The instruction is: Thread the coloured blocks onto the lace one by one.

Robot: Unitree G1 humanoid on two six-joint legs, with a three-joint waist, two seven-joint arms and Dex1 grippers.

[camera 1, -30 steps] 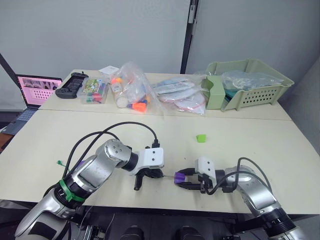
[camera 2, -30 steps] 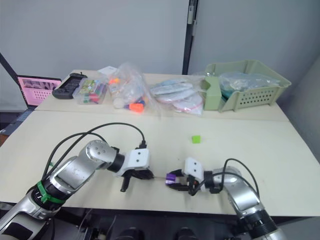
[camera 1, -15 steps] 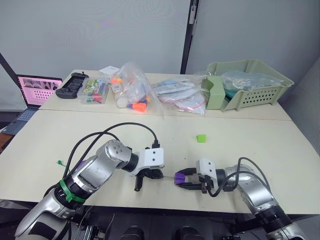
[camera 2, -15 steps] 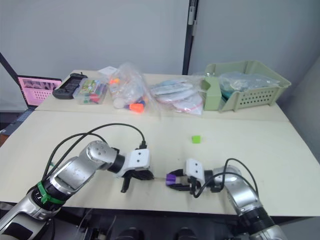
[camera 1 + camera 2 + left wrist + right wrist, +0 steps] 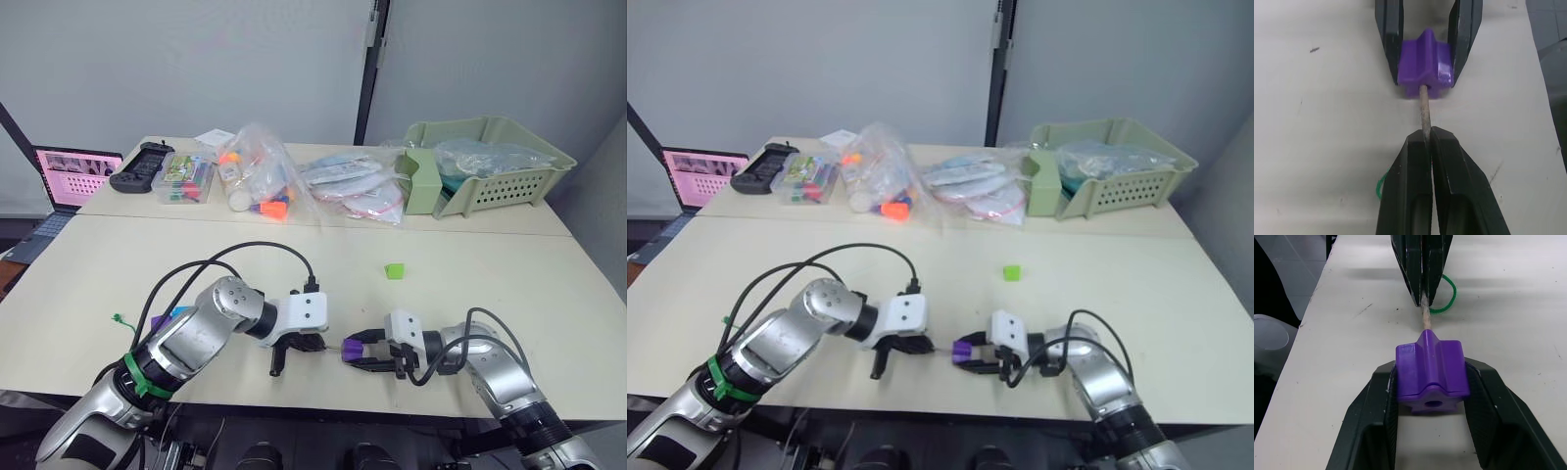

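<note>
Purple block [image 5: 1432, 374] sits clamped in the right gripper [image 5: 364, 351] — left gripper [image 5: 1426, 142] pinches the lace's pale tip [image 5: 1424, 111], entering it.

lace [image 5: 1424, 113] tip end hidden inside purple block [image 5: 1425, 63] | green string [image 5: 1447, 296] cut off behind left gripper [image 5: 1422, 293] fingers | second purple and blue blocks [image 5: 168, 318] mostly hidden behind left arm | bag contents [image 5: 257, 181] too blurred to tell

- The purple block [image 5: 1432, 374] looked like smooth, glossy plastic.
- The lace tip [image 5: 1424, 110] was pale, stiff and rough.
- The fingers [image 5: 1410, 196] were smooth black plastic.
- The table [image 5: 490, 284] was matt and scuffed.
</note>
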